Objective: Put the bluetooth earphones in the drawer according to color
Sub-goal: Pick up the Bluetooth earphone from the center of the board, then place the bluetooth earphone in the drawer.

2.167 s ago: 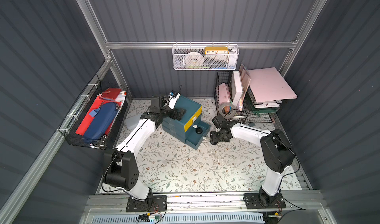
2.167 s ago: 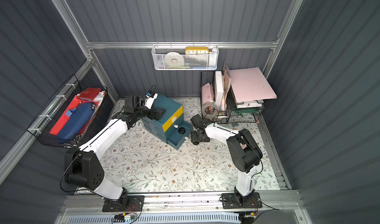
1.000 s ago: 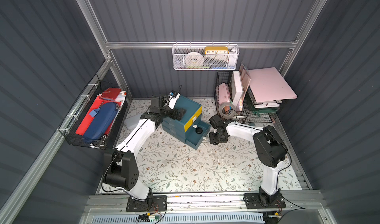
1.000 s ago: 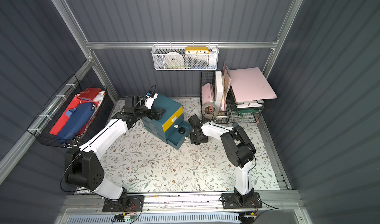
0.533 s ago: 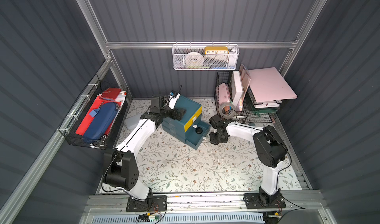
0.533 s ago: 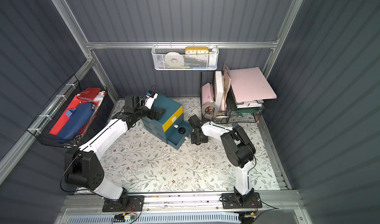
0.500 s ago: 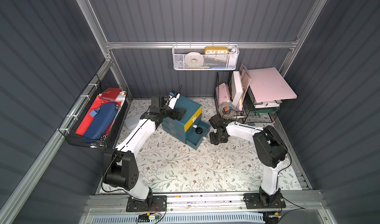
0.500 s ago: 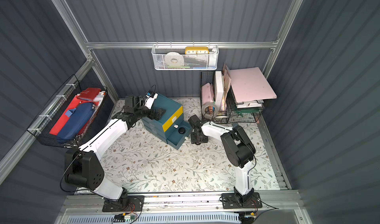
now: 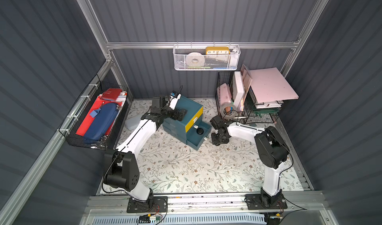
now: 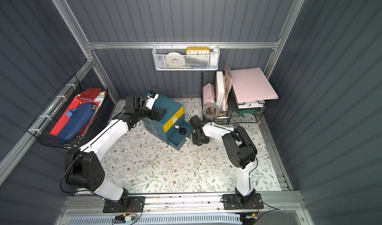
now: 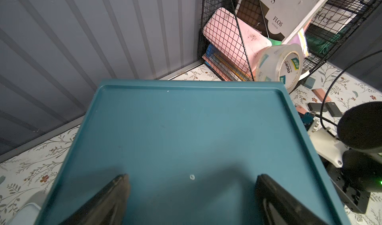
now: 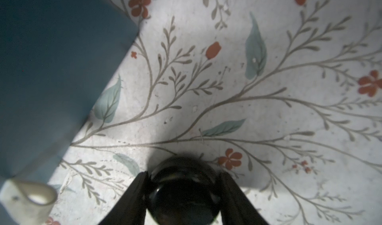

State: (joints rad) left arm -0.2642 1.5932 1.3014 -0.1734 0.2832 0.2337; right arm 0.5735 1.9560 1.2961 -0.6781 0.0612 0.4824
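The teal cabinet (image 9: 182,118) stands at the back of the mat with a yellow front on its upper drawer. One teal drawer (image 9: 191,141) is pulled out, and a black earphones case (image 9: 199,131) lies inside it. Just right of that drawer, low over the mat, my right gripper (image 12: 183,184) is shut on another black earphones case (image 12: 183,193), a finger touching each side. The drawer's white handle (image 12: 31,195) sits close beside it. My left gripper (image 11: 192,178) is open and rests on the cabinet's flat top (image 11: 186,126). No white or lavender earphones show.
A black wire rack (image 9: 248,102) with pink boards and a tape roll (image 9: 227,110) fills the back right corner. Small pink and black chips (image 11: 321,94) lie on the mat near it. A translucent grey box (image 9: 132,121) sits left of the cabinet. A wire basket (image 9: 97,118) hangs on the left wall.
My right gripper has shifted slightly toward the open drawer and its fingers have narrowed onto the black case. The left arm and the cabinet have not moved.
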